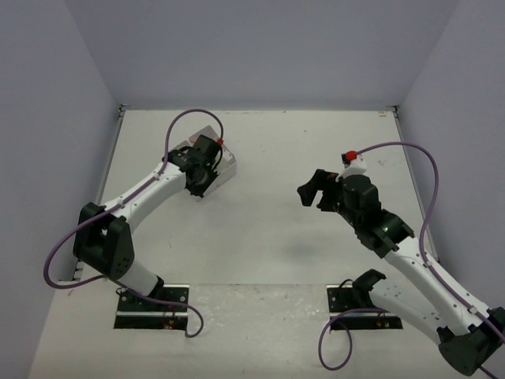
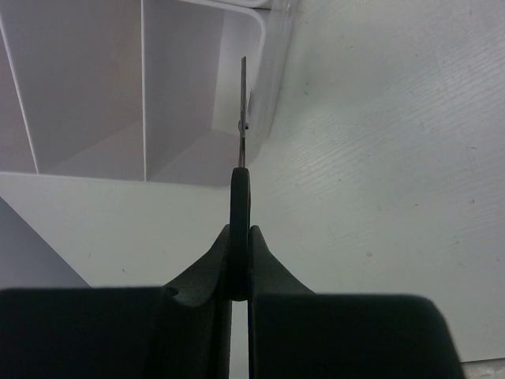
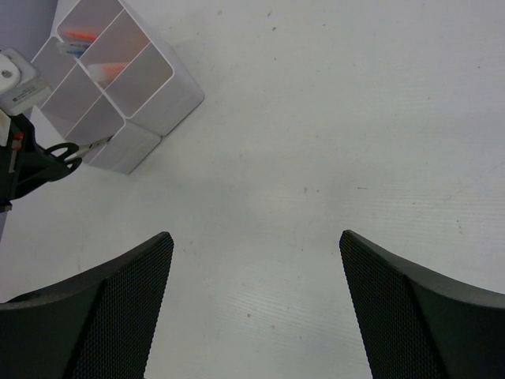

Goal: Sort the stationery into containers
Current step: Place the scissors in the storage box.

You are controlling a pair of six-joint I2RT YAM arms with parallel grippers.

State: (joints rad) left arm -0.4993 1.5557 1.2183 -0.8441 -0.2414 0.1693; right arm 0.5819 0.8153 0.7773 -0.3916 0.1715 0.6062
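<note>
Nearly done, I judge: highlighters (image 3: pixel 79 35) lie in the bins (image 3: pixel 177 95) at 10 o'clock, no loose item shows elsewhere, and only the scissors (image 2: pixel 240 197), pinched by the left end effector (image 2: pixel 239 264) at a bin's rim, remain; the right end effector (image 3: pixel 256 237), at 3 o'clock, is spread, empty.

Light: you are getting bright, even, diffuse light, seemingly from overhead. Shadows: a faint soft patch is lying on the table (image 1: pixel 260 237). Focus: the left gripper (image 2: pixel 241 237) is looking dark and soft-edged near the lens.
</note>
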